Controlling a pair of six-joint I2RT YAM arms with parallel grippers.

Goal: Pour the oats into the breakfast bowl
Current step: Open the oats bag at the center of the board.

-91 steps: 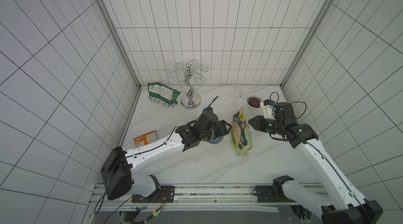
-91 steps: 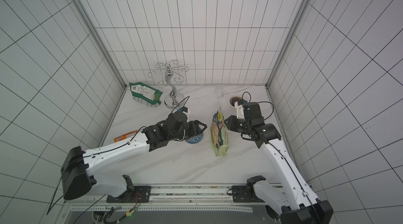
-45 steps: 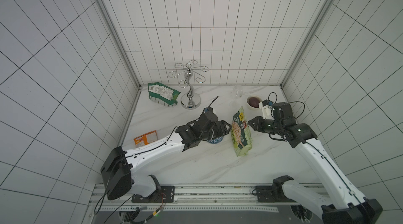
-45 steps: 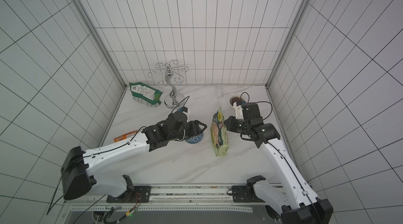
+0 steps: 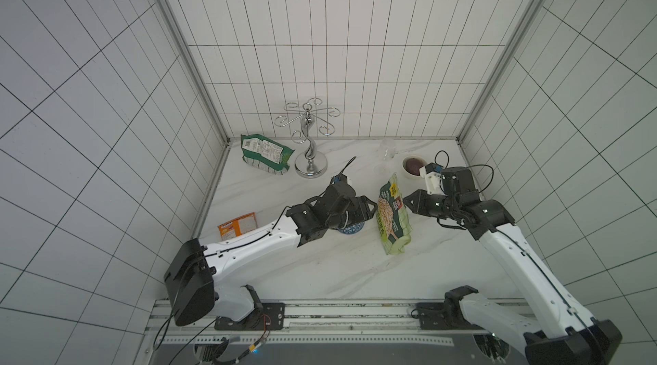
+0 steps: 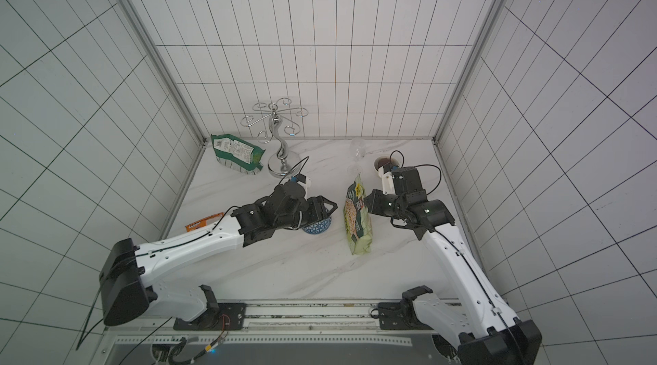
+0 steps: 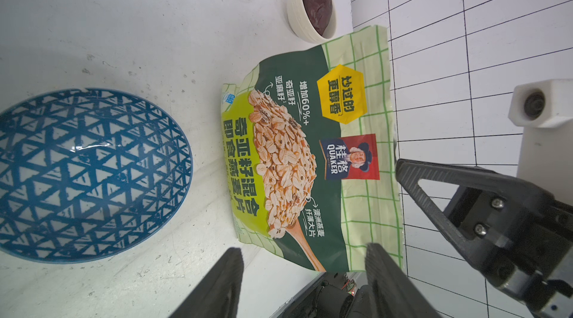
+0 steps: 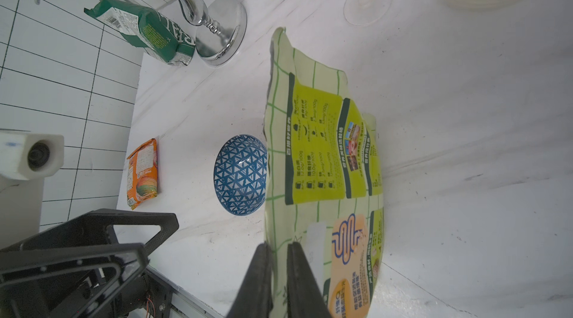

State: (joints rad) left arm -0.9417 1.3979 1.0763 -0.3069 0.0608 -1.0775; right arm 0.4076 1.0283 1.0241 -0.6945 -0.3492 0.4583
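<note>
Right gripper (image 8: 279, 254): I see its fingers pinched nearly closed on the top edge of the Quaker oats pouch (image 5: 393, 217). The pouch stands upright mid-worktop (image 5: 320, 274), right of centre. Left gripper (image 7: 304, 257): fingers wide apart, holding nothing, above the blue-and-white triangle bowl (image 5: 352, 231). The bowl is empty, just beside the pouch toward the left edge.

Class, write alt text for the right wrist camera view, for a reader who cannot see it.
The right gripper pinches the edge of an upright oat pouch on a white marble table. Beyond the pouch sits an empty blue-and-white patterned bowl.
</note>
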